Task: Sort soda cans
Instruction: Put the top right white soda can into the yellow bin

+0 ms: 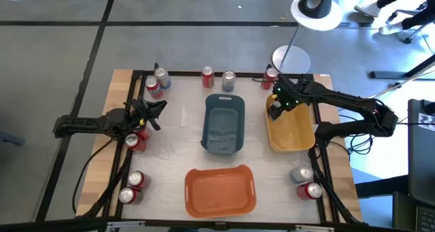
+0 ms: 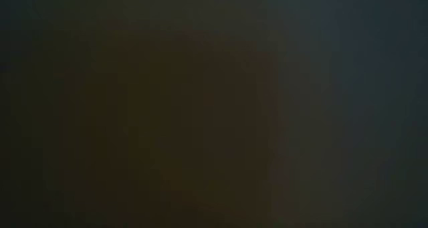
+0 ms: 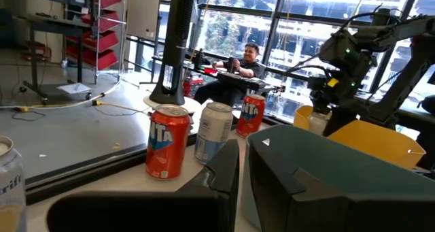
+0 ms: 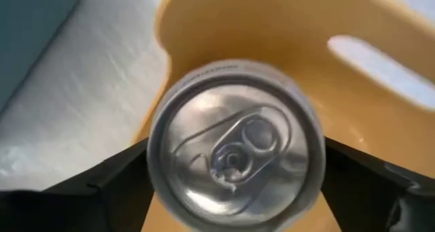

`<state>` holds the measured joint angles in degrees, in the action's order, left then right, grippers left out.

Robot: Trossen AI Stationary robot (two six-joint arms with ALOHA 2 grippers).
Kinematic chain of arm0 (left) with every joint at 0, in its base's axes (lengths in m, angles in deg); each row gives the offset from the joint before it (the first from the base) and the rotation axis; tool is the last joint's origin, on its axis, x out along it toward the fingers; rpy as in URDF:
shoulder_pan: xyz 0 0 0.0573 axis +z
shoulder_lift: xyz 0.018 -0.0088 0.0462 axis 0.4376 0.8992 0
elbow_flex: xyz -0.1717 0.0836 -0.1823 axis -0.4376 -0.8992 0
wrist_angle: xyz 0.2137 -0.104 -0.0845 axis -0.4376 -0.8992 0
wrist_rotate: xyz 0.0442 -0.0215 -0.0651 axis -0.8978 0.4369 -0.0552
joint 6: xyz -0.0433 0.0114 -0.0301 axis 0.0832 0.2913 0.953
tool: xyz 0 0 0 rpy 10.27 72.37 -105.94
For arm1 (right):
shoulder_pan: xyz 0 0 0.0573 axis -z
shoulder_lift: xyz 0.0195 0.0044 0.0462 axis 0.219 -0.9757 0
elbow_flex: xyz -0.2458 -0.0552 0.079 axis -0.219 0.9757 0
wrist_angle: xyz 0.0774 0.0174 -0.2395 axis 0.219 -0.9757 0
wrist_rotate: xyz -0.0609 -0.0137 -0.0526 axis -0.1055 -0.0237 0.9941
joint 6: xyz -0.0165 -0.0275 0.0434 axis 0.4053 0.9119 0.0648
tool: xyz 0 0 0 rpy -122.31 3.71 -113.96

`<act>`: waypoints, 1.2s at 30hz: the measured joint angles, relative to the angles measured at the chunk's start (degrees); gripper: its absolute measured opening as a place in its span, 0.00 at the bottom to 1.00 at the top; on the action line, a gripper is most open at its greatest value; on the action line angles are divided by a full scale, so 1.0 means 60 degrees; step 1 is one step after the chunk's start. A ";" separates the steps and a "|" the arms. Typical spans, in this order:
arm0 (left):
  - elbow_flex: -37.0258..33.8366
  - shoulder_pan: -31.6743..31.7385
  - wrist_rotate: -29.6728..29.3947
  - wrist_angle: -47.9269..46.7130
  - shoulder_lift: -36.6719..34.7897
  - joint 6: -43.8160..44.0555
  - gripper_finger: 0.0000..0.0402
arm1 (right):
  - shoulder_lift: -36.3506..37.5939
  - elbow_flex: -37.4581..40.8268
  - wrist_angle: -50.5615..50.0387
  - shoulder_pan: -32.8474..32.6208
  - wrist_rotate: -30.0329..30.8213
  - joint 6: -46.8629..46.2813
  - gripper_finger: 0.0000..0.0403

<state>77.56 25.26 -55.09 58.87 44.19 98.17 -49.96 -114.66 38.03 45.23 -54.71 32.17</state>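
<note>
Right gripper (image 4: pixel 234 184) opening around a silver can (image 4: pixel 234 147), one dark finger on each side of the body; it hangs over the far end of the yellow bin (image 1: pixel 292 131), roughly 2 o'clock from the table centre. Being released, by my reading, into that bin. Can's top faces the wrist camera, pull tab plain to see, so its long axis runs along the gripper's line of sight, down toward the bin floor. Left gripper (image 1: pixel 151 113) at 9 o'clock, fingers spread and holding nothing, with a red can (image 1: pixel 135 142) just beside it on the near side, likely the next pick. Grey-blue bin (image 1: pixel 224 123) at centre, orange bin (image 1: pixel 220 190) at 6 o'clock. Loose cans standing upright: a group at 11 o'clock (image 1: pixel 158 82), a pair at 12 (image 1: pixel 217 77), pairs at 7 (image 1: pixel 132 187) and 5 (image 1: pixel 306 181). Low view dark, nothing readable.
</note>
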 joint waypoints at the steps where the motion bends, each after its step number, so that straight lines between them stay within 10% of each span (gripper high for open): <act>1: 0.0000 0.0000 0.0000 0.0004 -0.0001 0.0018 0.07 | 0.0013 -0.0030 0.0004 0.0004 0.0008 -0.0003 0.91; 15: 0.0000 0.0000 0.0000 0.0007 -0.0001 -0.0446 0.07 | 0.0020 -0.3155 -0.2105 0.0011 0.0581 0.0408 0.91; 36: 0.0000 0.0000 0.0000 0.0007 0.0000 -0.0712 0.07 | -0.3102 -0.3532 0.6518 0.0011 0.1109 0.1844 0.91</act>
<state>77.56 25.26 -55.09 58.91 44.18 93.90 -68.58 -135.85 77.13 45.29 -48.05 43.24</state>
